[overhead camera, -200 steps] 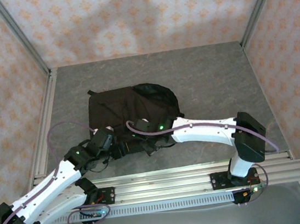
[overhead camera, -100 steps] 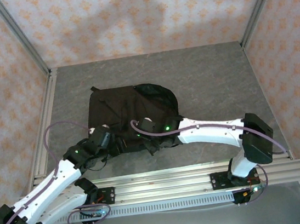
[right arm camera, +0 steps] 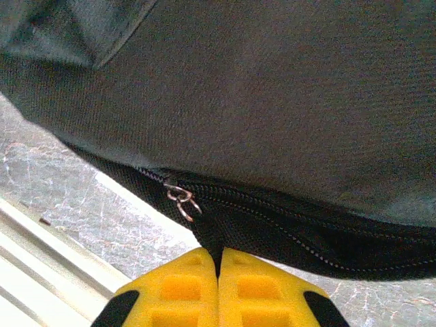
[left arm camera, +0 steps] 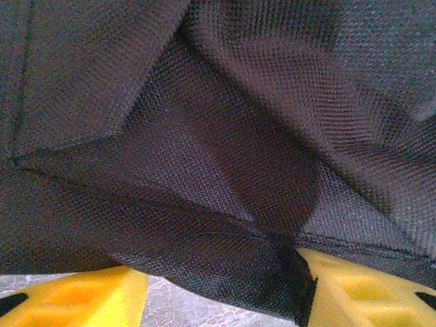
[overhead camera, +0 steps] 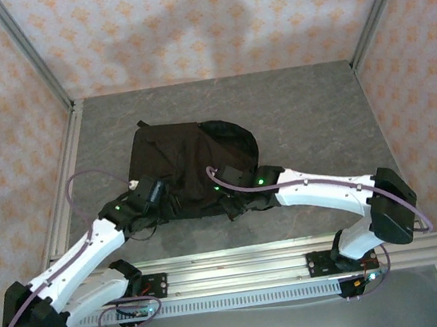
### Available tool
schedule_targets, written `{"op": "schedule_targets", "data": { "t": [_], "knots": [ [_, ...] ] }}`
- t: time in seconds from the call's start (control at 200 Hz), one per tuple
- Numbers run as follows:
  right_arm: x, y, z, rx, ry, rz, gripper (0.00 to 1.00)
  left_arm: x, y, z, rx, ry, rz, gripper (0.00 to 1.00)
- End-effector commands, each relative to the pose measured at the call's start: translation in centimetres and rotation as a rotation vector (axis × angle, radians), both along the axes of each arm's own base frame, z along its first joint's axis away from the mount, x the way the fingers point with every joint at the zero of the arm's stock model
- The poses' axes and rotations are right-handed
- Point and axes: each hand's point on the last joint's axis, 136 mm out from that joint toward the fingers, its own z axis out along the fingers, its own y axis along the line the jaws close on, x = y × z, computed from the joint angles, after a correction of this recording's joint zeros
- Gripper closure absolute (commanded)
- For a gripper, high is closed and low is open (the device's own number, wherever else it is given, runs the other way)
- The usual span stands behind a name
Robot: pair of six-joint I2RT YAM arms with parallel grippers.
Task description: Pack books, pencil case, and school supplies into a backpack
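Note:
The black backpack (overhead camera: pixel 193 155) lies flat on the grey table, its near edge toward the arms. My left gripper (overhead camera: pixel 156 194) is at its near left edge. In the left wrist view the yellow fingers (left arm camera: pixel 75 296) stand apart, and a fold of the backpack (left arm camera: pixel 225 136) hangs over my left gripper (left arm camera: pixel 221 300) and touches the right finger. My right gripper (overhead camera: pixel 224 196) is at the near middle edge. My right gripper (right arm camera: pixel 218 262) is shut, pinching the black zip pull tab that hangs from the metal ring (right arm camera: pixel 184 202). Books, pencil case and school supplies are out of view.
Aluminium rails (overhead camera: pixel 240 264) run along the table's near edge, close behind the grippers. Frame posts (overhead camera: pixel 60 184) and patterned walls close in the left, right and far sides. Bare grey table (overhead camera: pixel 317 118) lies right of and beyond the backpack.
The backpack's far left corner has slid a little to the right and away. The right arm has swung right with its gripper still pinched on the zip pull tab. The left gripper has followed toward the backpack.

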Motion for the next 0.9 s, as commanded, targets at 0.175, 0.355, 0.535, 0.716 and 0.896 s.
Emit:
{"op": "schedule_targets", "data": {
  "t": [0.175,0.355,0.535,0.716,0.896],
  "knots": [
    [-2.8,2.2,-0.5,0.114,0.141,0.082,1.0,7.3,-0.2,2.2,0.081,-0.057,0.071,0.4],
    [-1.1,2.9,0.0,0.139,0.084,0.006,1.0,9.6,-1.2,4.8,0.048,-0.069,0.076,0.4],
    [0.0,3.8,1.3,0.223,0.046,-0.05,1.0,6.8,-2.3,5.5,-0.131,-0.083,0.091,0.36],
    [0.1,4.4,1.5,0.267,0.055,-0.07,1.0,4.4,-2.4,6.1,-0.374,-0.147,0.23,0.15],
    [0.3,4.8,1.4,0.293,0.054,-0.086,1.0,4.4,-2.8,4.7,-0.611,-0.188,0.399,0.14]
  ]
}}
